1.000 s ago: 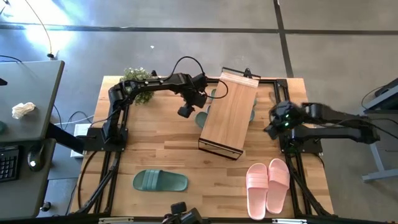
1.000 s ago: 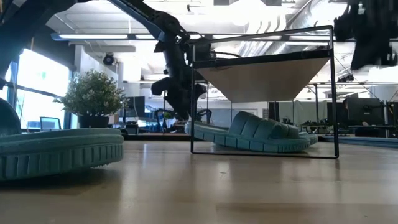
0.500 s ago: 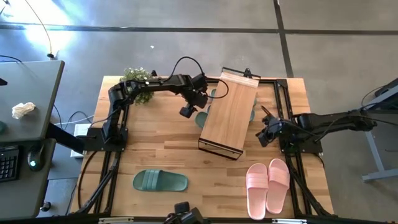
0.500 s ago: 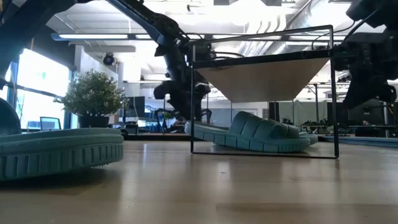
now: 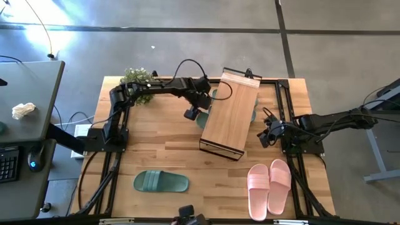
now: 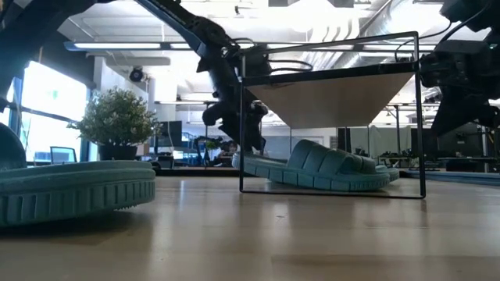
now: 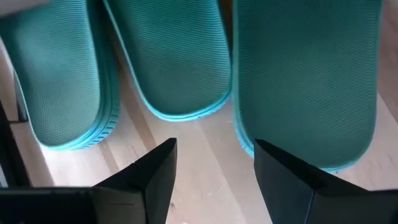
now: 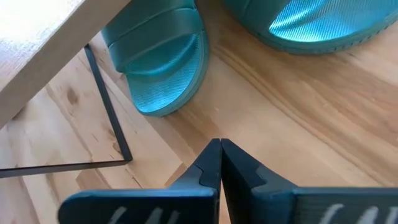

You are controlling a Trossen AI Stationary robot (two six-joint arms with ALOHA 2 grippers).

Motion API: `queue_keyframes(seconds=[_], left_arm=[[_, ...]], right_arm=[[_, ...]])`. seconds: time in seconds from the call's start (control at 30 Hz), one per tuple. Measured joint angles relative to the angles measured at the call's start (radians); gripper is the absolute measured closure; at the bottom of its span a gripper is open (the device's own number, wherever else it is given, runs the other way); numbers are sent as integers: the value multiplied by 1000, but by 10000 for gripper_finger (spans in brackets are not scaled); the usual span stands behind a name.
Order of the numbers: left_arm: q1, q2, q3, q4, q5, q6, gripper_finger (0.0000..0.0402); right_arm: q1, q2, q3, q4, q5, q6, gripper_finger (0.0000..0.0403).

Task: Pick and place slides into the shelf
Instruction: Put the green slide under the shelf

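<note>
Low light-wood plank-top shelf (image 5: 229, 114) with dark frame edges sits mid-counter, angled. Three muted green rubbery ridged-strap slides are tucked under it; their heels show close in the left wrist view (image 7: 168, 56), one seen side-on under the rack in the low view (image 6: 324, 168). Fourth green slide (image 5: 160, 182) lies alone on the wooden counter (image 5: 156, 144) near the front left, well apart from the shelf. Pale pink slide pair (image 5: 270, 185) lies side by side at the front right, also outside.

Left gripper (image 5: 192, 114) hovers just beside the shelf's left long edge, jaws half open, empty, pointing at the green heels. Right gripper (image 5: 265, 139) is low by the shelf's right side, jaws pressed together, holding nothing.

Judgement: three slides are in, three are left. Likely step: the left arm stays at the shelf and goes for a green slide under it.

To do it well:
- keep clear of the frame edge, don't snag the dark bar
- keep jaws open, come down over the strap or the side wall
- rubber flexes, so grip near the middle
- slide it in flat beside the others without knocking them

Right arm is nearest to the pink pair.
</note>
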Motion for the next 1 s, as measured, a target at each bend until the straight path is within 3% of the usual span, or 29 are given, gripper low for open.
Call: queue_keyframes(seconds=[0.47, 0.73, 0.9, 1.0], left_arm=[[-71, 0, 0, -50, -32, -89, 204], [-107, 0, -13, -113, 13, -107, 204], [-134, 0, -14, -136, 118, -108, 204], [-155, 0, -14, -122, 121, -122, 204]], right_arm=[[0, 0, 0, 0, 2, -51, 403], [21, 0, 0, 0, 1, -77, 403], [36, 0, 0, 0, 5, -103, 403], [47, -1, 0, 0, 6, -112, 403]])
